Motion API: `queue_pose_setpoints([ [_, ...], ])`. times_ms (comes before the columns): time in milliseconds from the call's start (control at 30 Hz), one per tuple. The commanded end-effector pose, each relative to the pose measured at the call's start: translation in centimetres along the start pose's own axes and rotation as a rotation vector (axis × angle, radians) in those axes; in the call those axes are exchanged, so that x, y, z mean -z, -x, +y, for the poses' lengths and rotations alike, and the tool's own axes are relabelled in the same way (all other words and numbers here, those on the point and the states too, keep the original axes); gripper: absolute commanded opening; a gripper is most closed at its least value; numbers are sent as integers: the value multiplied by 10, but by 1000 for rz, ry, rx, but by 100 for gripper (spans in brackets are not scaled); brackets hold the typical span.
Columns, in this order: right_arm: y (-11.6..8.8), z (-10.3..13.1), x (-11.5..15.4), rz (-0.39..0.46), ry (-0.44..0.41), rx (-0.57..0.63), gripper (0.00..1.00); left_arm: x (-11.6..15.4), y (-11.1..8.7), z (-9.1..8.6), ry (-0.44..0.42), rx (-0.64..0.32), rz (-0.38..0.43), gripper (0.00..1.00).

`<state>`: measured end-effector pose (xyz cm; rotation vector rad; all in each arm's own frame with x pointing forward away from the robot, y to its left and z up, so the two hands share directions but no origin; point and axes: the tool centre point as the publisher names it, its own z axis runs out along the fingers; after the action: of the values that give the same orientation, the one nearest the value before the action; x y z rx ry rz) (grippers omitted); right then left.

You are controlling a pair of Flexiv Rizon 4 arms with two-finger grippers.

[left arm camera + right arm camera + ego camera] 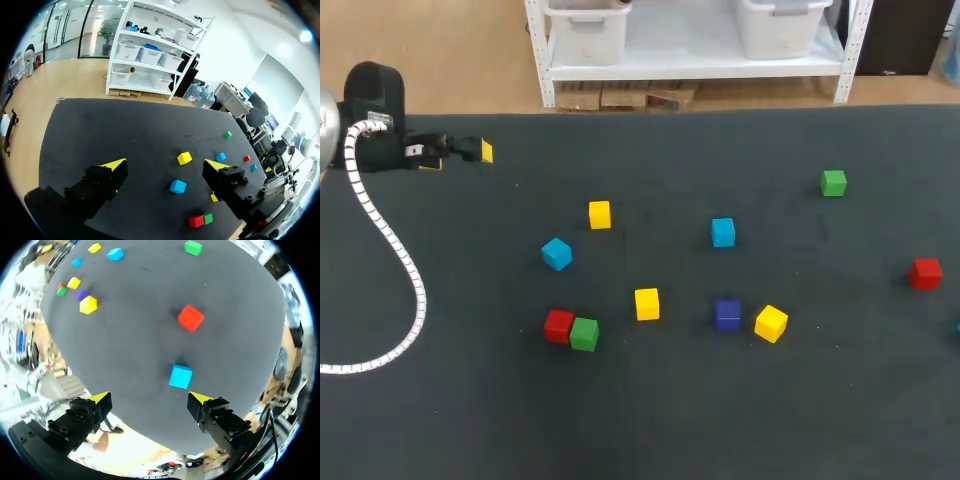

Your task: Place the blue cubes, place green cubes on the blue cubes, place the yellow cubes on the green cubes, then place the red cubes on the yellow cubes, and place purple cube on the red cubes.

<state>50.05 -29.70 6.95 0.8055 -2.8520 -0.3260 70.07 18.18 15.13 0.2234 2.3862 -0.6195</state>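
Note:
Cubes lie scattered on the dark table mat (pixel 650 420). Blue cubes sit at mid-left (pixel 557 253) and centre (pixel 723 232); a third blue cube (pixel 180 376) lies just ahead of my open right gripper (pixel 150 399), which is outside the head view. A green cube (pixel 584 333) touches a red cube (pixel 559 325); another green cube (pixel 834 183) is far right. Yellow cubes (pixel 599 214), (pixel 647 303), (pixel 771 323) surround the purple cube (pixel 727 315). A second red cube (pixel 925 273) is near the right edge. My left gripper (pixel 457 157) hangs open at the back left, holding nothing.
My left arm's white ribbed cable (pixel 395 255) trails over the mat's left part. The table's back edge (pixel 720 110) runs behind the cubes. The near half of the mat in front of the cubes is bare.

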Motion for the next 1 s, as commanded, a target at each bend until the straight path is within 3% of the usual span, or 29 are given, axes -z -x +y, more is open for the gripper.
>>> queue_pose_setpoints([
  [33, -10, -5, -11, -13, -20, -3, 100, 0, -1, 2, -12, -2, -6, 100],
  [400, -18, -10, -28, 71, -74, 22, 100, 0, -1, 2, -12, -2, -6, 100],
  [1000, -3, -18, -47, 32, -65, -43, 100, 0, -1, 2, -12, -2, -6, 100],
])
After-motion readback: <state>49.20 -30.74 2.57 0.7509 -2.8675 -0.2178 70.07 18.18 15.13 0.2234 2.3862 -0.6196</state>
